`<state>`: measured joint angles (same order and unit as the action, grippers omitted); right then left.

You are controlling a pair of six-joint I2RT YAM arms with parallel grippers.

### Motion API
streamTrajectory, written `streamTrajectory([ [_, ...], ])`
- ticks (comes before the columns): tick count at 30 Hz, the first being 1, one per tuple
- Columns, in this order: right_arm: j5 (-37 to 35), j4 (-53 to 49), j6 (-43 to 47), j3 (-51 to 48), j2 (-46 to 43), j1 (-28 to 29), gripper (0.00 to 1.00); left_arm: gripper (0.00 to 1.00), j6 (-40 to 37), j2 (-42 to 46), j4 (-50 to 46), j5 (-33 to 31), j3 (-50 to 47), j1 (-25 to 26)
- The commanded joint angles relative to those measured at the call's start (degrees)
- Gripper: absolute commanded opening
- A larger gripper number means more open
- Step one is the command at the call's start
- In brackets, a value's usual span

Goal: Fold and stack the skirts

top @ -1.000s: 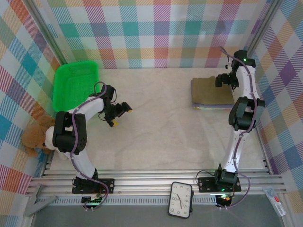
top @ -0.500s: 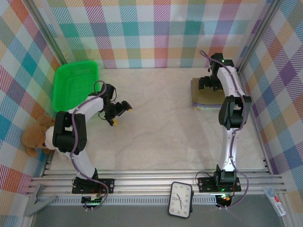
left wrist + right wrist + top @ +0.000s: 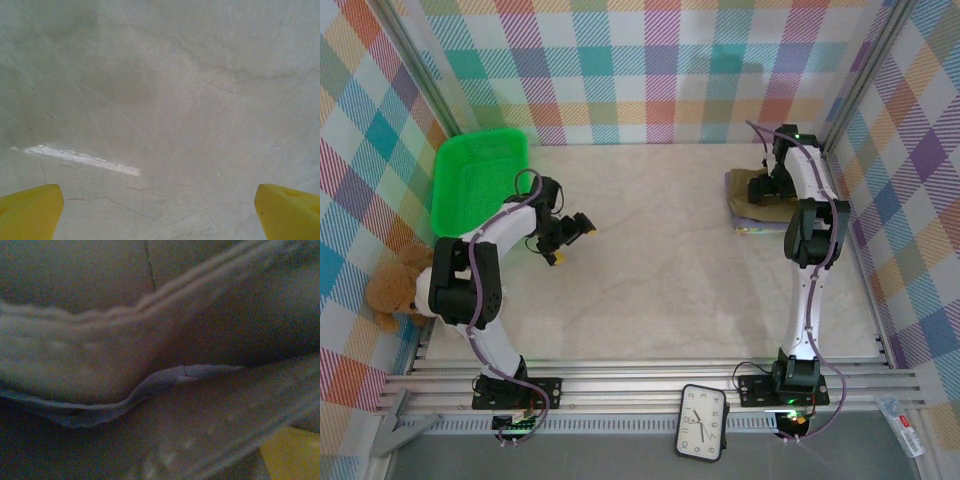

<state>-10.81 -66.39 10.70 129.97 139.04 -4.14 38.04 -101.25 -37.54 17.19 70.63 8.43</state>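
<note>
The skirts lie folded in a stack [image 3: 752, 198] at the back right of the table. An olive-khaki one is on top, and a lavender edge [image 3: 752, 224] shows under it. My right gripper [image 3: 765, 186] is down on the top of the stack, its jaws wide and open. Up close, the right wrist view shows olive cloth [image 3: 100, 365], a thin lavender hem [image 3: 150, 385] and one yellow fingertip [image 3: 292, 455]; the other finger is hidden. My left gripper [image 3: 571, 241] hovers open over bare table at the left, its yellow fingertips [image 3: 30, 210] far apart with nothing between them.
A green basket [image 3: 480, 180] stands at the back left corner. A brown teddy bear [image 3: 395, 290] sits against the left wall. A clock [image 3: 703, 422] lies in front of the rail. Plaid walls close in the marble-look table [image 3: 650, 270].
My right arm has swung left from the wall side over the stack, and its gripper has come down onto the olive skirt. The left arm has not moved.
</note>
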Motion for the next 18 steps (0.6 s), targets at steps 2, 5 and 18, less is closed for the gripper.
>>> streamTrajectory([
  [2, 5.5, -3.1, 2.9, 0.9, -2.2, -1.2, 0.99, 0.99, -1.9, 5.2, -2.4, -2.7, -0.7, -1.9],
  [5, 9.4, -2.4, 0.2, 1.3, -5.5, -1.1, 0.99, 0.99, -2.7, 8.3, -2.6, -5.9, -0.7, -2.8],
  [18, 9.4, 51.6, -24.4, -62.6, -60.3, -1.0, 0.99, 1.0, -15.4, 27.1, 15.9, -40.5, -19.3, -6.8],
])
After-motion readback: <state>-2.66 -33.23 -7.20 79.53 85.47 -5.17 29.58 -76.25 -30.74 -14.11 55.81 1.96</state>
